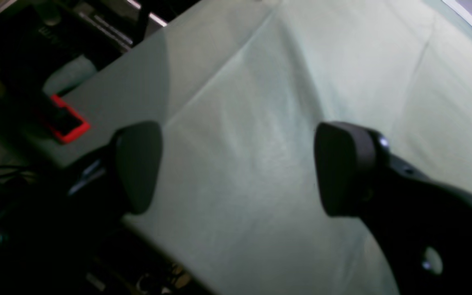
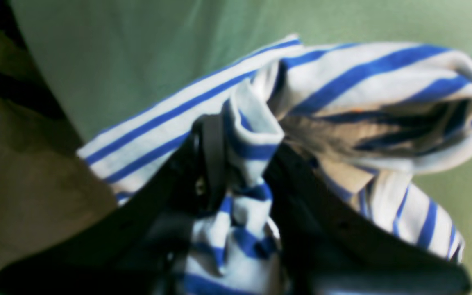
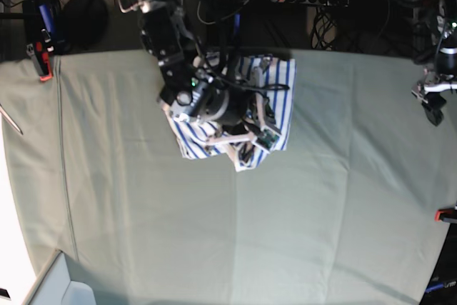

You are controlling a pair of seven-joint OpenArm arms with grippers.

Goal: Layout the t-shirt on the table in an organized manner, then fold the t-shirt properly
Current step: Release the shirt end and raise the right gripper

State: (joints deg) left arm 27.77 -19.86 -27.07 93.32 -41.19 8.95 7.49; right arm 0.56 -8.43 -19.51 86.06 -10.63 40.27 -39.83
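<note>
— Where is the t-shirt [image 3: 280, 83] for you right now?

— It sits bunched at the far middle of the table [image 3: 143, 205], under your right arm. Part of it spreads flat on the cloth, part is lifted in a crumpled fold.

— And your right gripper [image 2: 240, 164]?

— Its jaws are clamped on a pinch of the striped fabric; the wrist view shows the fold squeezed between them.

— Your left gripper [image 1: 236, 168]?

— Spread wide with nothing between the fingers [image 1: 137, 164], hanging over bare table near its edge, well apart from the shirt.
</note>
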